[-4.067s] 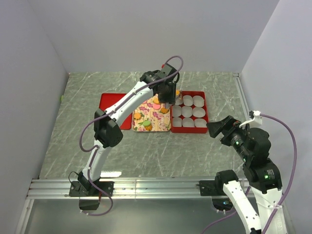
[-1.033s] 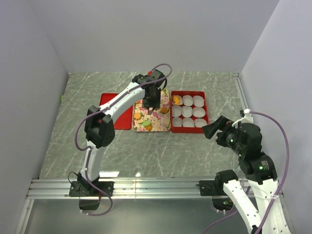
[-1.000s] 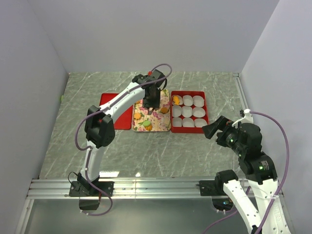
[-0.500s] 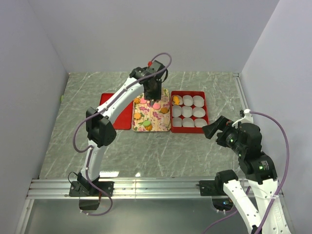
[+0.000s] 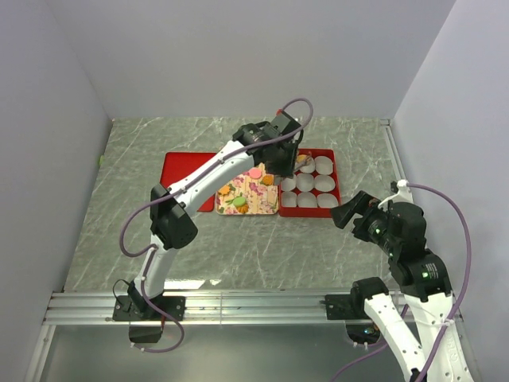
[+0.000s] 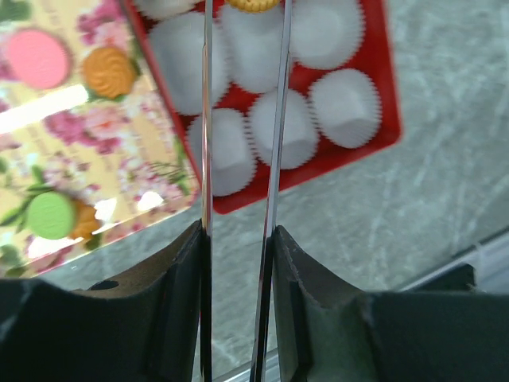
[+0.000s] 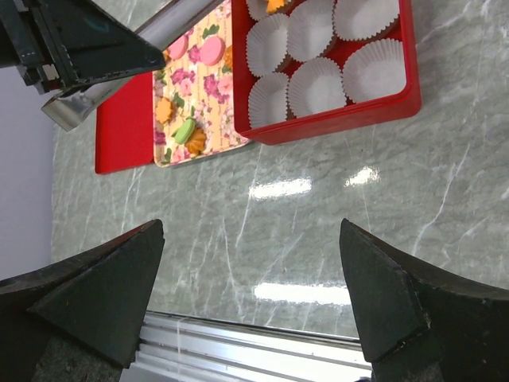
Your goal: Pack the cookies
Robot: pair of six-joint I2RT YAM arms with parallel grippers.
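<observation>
My left gripper [image 5: 286,157] [image 6: 238,239] is shut on long metal tongs [image 6: 274,119]. An orange cookie [image 6: 253,4] sits between the blade tips over the far middle paper cup of the red box [image 5: 333,181]; it also shows in the top view [image 5: 305,165]. I cannot tell whether the blades still clamp it. Another orange cookie [image 7: 274,4] lies in the far left cup. On the floral tray [image 5: 238,181] lie a pink [image 6: 36,57], an orange [image 6: 110,70] and a green cookie [image 6: 52,215], among others. My right gripper [image 5: 350,213] [image 7: 250,306] is open and empty, above the table near the box's near right corner.
A flat red lid [image 5: 187,171] lies left of the tray. Several empty white paper cups [image 7: 318,83] fill the red box. A metal rail [image 5: 238,306] runs along the near table edge. Grey walls close in the sides and back.
My left gripper has swung right with the tongs, from the far end of the floral tray to above the red box's far row. The right arm has stayed still.
</observation>
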